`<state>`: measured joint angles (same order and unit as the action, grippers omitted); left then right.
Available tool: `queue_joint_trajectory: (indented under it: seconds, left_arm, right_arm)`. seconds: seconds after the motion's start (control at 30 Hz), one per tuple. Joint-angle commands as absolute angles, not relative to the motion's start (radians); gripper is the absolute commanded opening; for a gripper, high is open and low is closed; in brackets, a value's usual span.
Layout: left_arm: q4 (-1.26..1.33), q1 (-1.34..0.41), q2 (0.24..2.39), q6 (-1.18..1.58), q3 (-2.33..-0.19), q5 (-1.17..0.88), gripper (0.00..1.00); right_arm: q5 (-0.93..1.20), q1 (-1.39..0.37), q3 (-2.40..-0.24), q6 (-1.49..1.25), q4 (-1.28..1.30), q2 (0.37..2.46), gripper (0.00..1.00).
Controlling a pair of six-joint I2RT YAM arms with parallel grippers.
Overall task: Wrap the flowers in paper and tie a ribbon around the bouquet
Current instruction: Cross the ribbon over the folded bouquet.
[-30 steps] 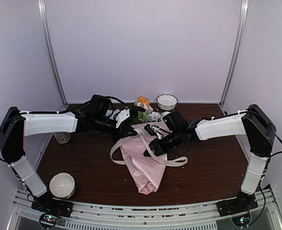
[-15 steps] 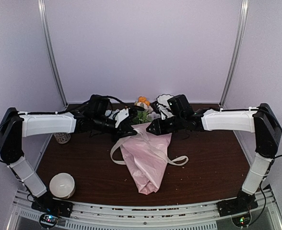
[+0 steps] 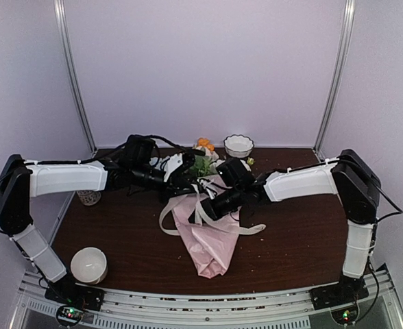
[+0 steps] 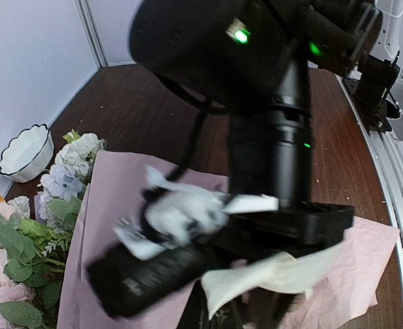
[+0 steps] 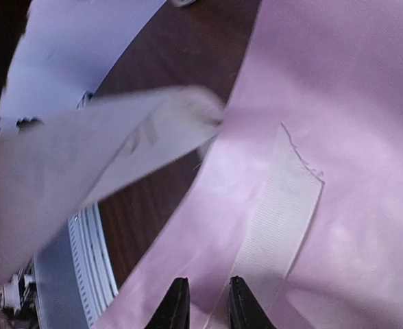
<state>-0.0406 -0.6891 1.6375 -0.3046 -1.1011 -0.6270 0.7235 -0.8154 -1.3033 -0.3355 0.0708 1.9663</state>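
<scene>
Your right arm [image 3: 299, 184] has dropped back from the far bowl [image 3: 238, 145] and now sits low over the middle of the bouquet [image 3: 215, 243]. The bouquet lies mid-surface [image 3: 290, 240], with the paper [image 5: 352, 103] tip toward the arm bases and the flowers [image 4: 23, 301] at the far end. The ribbon [image 5: 277, 219] loops loose across the paper and spills onto the surface on both sides. Left tool [image 3: 190, 179] is clamped at the flower end with ribbon pinched in it. Right tool [image 5: 205, 305] is narrow, tips just apart over the paper. A frayed ribbon end lies beside one tip, not gripped.

Bare tabletop [image 3: 297, 240] right of the bouquet [image 3: 208, 240]; left arm [image 3: 64, 177], right arm [image 3: 301, 184] close above it, perhaps touching.
</scene>
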Motion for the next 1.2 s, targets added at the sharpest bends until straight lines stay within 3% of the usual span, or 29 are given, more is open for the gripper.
queue_joint_trajectory:
  seconds: [0.0, 0.37, 0.53, 0.67, 0.93, 1.17]
  left_arm:
    - [0.036, -0.687, 1.607, -0.278, -1.094, -0.653, 0.00]
    - [-0.003, -0.687, 1.720, -0.252, -1.140, -0.581, 0.00]
    - [0.044, -0.687, 1.758, -0.192, -1.152, -0.597, 0.00]
    - [0.022, -0.687, 1.797, -0.196, -1.164, -0.565, 0.00]
    - [0.000, -0.687, 1.883, -0.172, -1.198, -0.554, 0.00]
    - [0.010, -0.687, 1.898, -0.156, -1.216, -0.546, 0.00]
  right_arm:
    - [0.900, -0.842, -1.191, -0.282, 0.021, 1.870, 0.20]
    - [0.897, -0.832, -1.114, -0.263, 0.030, 1.785, 0.22]
    - [0.736, -0.809, -1.120, -0.262, 0.109, 1.788, 0.34]
    - [0.651, -0.727, -1.020, -0.393, -0.028, 1.713, 0.38]
    - [0.476, -0.657, -1.044, -0.396, 0.109, 1.683, 0.41]
    - [0.295, -0.712, -0.954, -0.461, 0.134, 1.532, 0.38]
